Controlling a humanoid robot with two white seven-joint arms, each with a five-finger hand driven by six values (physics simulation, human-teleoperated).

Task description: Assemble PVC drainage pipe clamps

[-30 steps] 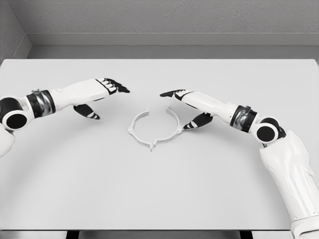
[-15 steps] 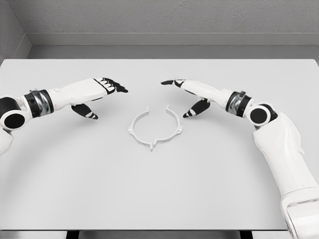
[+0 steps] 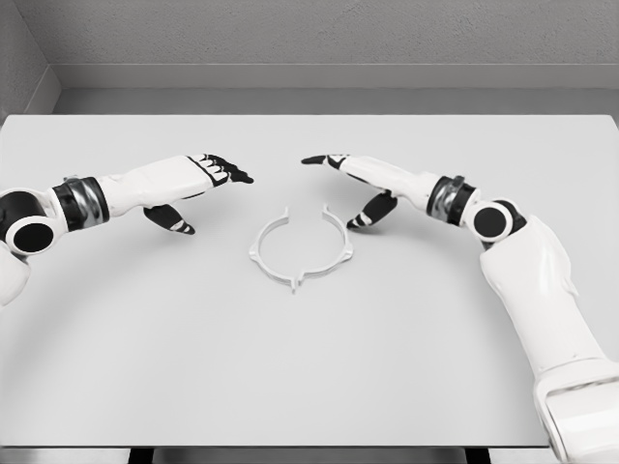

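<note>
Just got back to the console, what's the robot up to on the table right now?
It is working on a white pipe clamp that lies flat near the middle of the grey table. The clamp's two curved halves form a ring that meets at the near side and is open at the far side. Neither hand touches it. The left robot hand hovers to the clamp's left, the right robot hand to its right, both with fingers extended and holding nothing.
</note>
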